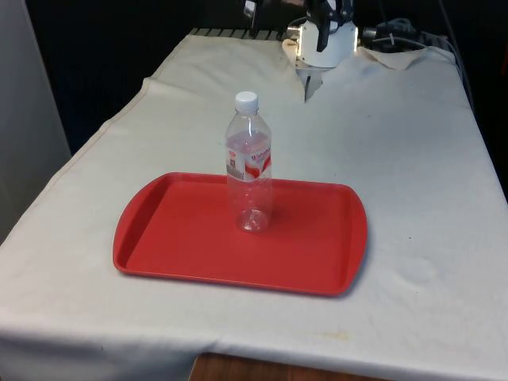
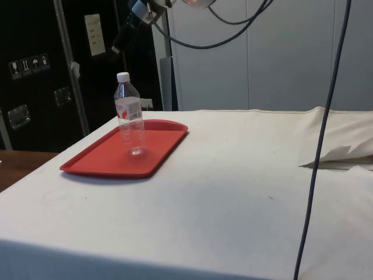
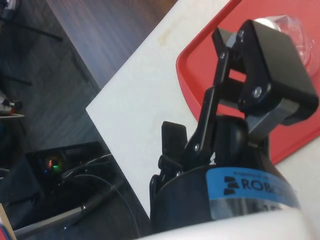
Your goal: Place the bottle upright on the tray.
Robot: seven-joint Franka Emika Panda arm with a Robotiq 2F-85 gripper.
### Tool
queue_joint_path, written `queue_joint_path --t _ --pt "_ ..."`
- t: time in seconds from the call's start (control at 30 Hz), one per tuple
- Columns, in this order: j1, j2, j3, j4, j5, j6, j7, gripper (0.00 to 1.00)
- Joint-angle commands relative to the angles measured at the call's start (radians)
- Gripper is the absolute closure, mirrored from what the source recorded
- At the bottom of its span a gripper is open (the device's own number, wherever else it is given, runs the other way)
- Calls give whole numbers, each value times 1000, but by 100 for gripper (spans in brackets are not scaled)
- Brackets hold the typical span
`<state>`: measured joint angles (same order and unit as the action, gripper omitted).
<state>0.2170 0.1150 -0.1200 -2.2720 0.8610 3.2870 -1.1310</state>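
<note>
A clear plastic bottle [image 1: 251, 163] with a white cap and a red and white label stands upright on the red tray [image 1: 175, 230], near its middle and free of any contact. From the side, the bottle [image 2: 129, 114] stands near the tray's [image 2: 99, 158] middle. My gripper [image 1: 307, 81] hangs high above the tray, roughly over the bottle, and holds nothing. In the side view the gripper [image 2: 120, 43] is above the bottle's cap. In the wrist view the fingers [image 3: 270, 70] stand apart, with the bottle's cap [image 3: 274, 22] and the tray [image 3: 200, 65] beyond them.
White cloth [image 1: 413, 159] covers the table around the tray. Crumpled cloth and cables [image 1: 397, 36] lie at the far end by the robot's base. A dark cable [image 2: 317, 157] hangs down across the side view. The table's front edge [image 1: 262, 361] is close to the tray.
</note>
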Motion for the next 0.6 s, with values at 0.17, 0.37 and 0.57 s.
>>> queue_joint_path --t 0.17,0.37,0.57 --pt "0 9 -8 -12 -8 19 -54 0" --pt "-1 11 -8 -12 -8 22 -95 0" --pt "-2 2 0 -4 0 11 -119 0"
